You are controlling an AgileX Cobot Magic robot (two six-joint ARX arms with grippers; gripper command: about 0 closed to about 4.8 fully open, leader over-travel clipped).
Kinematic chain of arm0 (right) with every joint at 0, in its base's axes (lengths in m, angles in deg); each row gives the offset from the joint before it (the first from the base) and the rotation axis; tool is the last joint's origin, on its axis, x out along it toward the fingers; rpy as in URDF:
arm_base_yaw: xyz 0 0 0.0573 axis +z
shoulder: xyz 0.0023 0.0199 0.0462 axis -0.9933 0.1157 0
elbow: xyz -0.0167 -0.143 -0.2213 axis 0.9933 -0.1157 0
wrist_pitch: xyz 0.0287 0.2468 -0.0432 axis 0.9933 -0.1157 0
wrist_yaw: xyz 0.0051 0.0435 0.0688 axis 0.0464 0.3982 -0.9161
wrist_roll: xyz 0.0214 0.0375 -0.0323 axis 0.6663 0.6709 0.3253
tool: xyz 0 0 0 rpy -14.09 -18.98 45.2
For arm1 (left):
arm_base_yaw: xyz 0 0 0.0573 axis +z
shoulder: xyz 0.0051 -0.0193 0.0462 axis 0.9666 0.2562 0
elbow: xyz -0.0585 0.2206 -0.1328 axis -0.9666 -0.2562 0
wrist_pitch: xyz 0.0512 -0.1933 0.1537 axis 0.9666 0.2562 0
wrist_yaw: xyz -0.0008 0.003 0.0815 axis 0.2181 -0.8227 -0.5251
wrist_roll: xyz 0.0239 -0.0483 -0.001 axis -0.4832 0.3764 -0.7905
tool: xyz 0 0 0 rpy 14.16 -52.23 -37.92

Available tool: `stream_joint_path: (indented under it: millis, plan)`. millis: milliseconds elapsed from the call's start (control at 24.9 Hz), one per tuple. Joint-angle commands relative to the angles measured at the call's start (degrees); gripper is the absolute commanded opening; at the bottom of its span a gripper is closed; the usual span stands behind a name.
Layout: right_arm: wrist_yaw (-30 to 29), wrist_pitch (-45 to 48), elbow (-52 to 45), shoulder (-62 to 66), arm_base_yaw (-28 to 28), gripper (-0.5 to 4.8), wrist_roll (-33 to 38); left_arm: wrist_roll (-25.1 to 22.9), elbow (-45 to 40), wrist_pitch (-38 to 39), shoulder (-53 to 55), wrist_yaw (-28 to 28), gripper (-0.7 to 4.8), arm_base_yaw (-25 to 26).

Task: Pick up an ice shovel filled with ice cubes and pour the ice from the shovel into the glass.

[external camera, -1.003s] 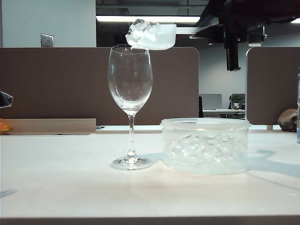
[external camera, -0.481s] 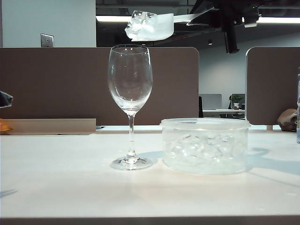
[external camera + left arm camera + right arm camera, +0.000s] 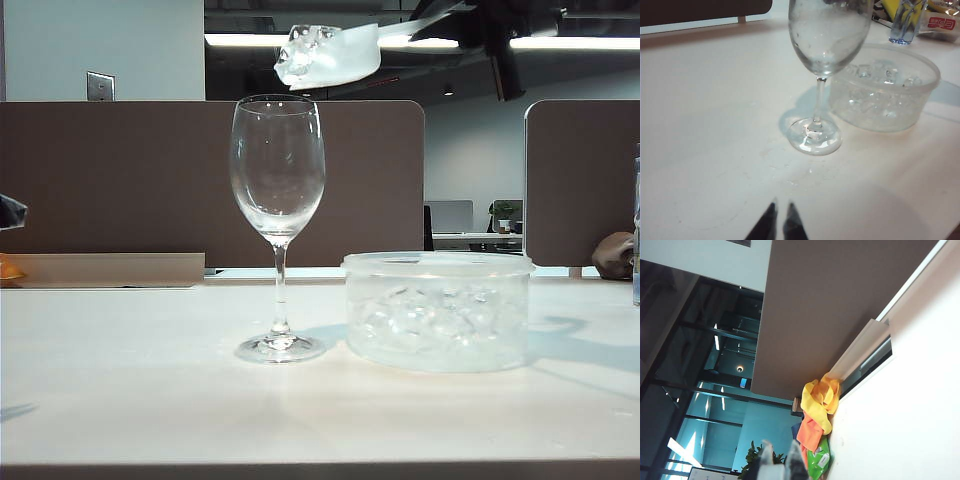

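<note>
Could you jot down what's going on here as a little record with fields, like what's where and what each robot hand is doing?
glass: upright on the table, bowl empty
ice shovel: in the air above the glass rim, tipped down toward it
ice cubes: heaped at the shovel's front, none in the glass yet
plastic tub: beside the glass, holding more ice
right gripper: raised, fingers shut on the ice shovel handle
left gripper: above the table well to the left of the glass, fingers shut, empty

Round translucent plastic tub lower right of centre on white table. Brown partition behind. Wall switch plate upper left. Yellow-orange cloth by partition foot.
</note>
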Motion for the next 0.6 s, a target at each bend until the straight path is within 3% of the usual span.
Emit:
stream_joint_path:
  millis: [40,602]
  plan:
    - [-0.07,-0.79,0.37,-0.52,0.00,-0.05,-0.48,0.15,-0.02,0.09,0.04,0.24,0.29,0.02]
    - [-0.94,-0.68,0.46,-0.59,0.00,-0.05,-0.81,0.15,-0.02,0.09,0.04,0.24,0.29,0.02]
